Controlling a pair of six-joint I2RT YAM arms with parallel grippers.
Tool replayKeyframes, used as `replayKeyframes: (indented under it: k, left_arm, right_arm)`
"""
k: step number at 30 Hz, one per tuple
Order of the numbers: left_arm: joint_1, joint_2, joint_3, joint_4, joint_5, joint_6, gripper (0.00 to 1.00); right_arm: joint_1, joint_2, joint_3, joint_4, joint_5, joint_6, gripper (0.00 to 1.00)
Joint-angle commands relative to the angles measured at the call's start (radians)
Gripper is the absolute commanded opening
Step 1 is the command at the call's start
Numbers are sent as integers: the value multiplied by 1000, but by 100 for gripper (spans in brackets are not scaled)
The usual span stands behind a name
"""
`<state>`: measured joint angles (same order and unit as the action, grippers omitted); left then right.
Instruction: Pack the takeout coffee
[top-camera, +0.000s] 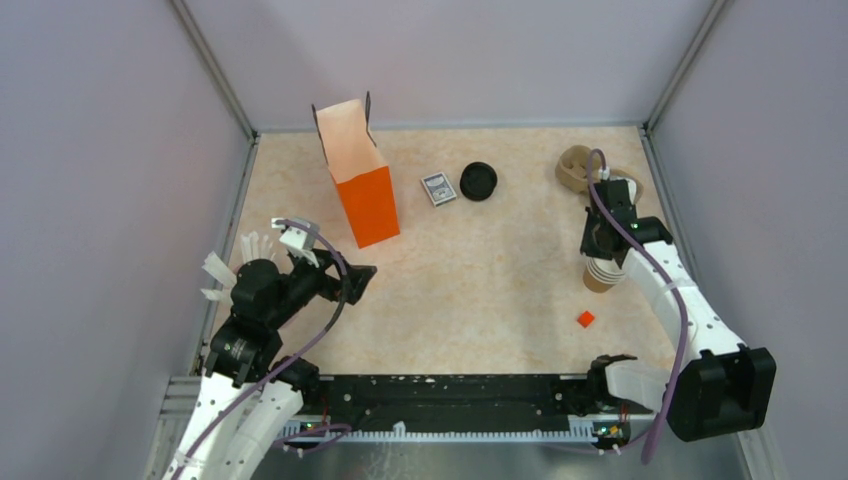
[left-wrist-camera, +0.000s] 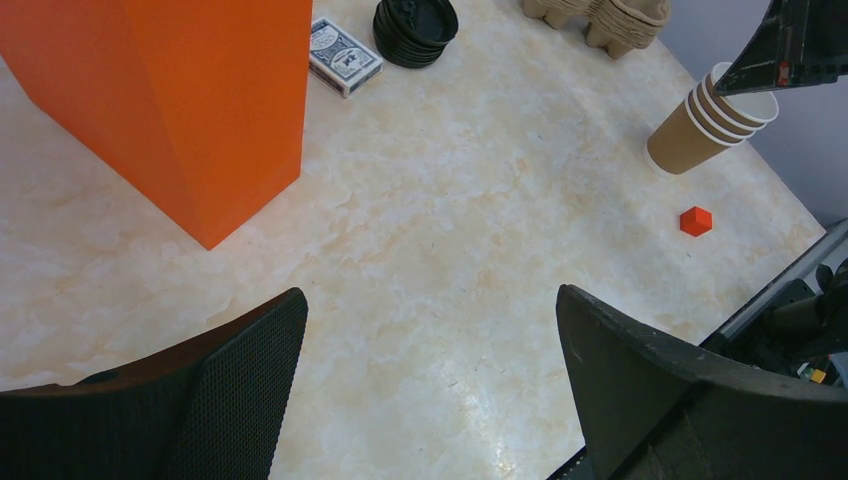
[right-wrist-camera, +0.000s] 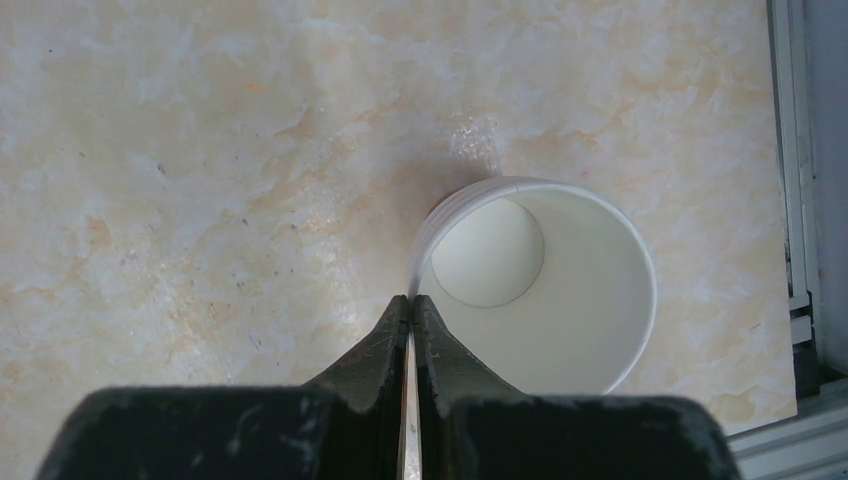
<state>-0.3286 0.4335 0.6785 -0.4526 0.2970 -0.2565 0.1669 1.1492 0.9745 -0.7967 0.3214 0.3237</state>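
Hanging high beside the tall orange paper bag (top-camera: 365, 200), the left gripper (left-wrist-camera: 428, 300) has its jaws wide and holds nothing; judged parked clear of the work. Round black plastic lids (top-camera: 478, 181) lie mid-table. Far right, the right gripper (right-wrist-camera: 411, 300) pinches the wall of the topmost kraft-tan paper cup (right-wrist-camera: 560, 290), one finger inside and one outside. The cup sits nested in the stack of tan cups (top-camera: 598, 280); the pinch is likely meant to separate it.

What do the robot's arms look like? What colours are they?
The left arm and right arm are chunky white tubes with black joints. A purple cable trails along each. The left gripper and right gripper each have two black fingers.
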Motion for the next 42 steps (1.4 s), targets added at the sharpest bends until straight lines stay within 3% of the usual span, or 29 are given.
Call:
replayKeyframes:
  k: [1, 8, 13, 32, 38, 42]
  left_arm:
    - [-4, -18, -5, 49, -6, -1, 99]
    - [-5, -16, -6, 50, -5, -1, 99]
    - [-6, -18, -5, 49, -6, 0, 99]
    - [-6, -9, -7, 51, -8, 0, 99]
    - [-6, -6, -7, 51, -12, 1, 99]
    - [-5, -5, -5, 49, -17, 3, 99]
  right_arm:
    - [-6, 10, -1, 16, 12, 3, 4]
    - [-6, 22, 3, 5, 21, 7, 9]
    - [-5, 13, 16, 0, 33, -2, 0]
    - [-5, 7, 209, -141, 127, -40, 0]
    - [-4, 20, 403, -235, 150, -61, 0]
    - [16, 10, 515, -237, 37, -88, 0]
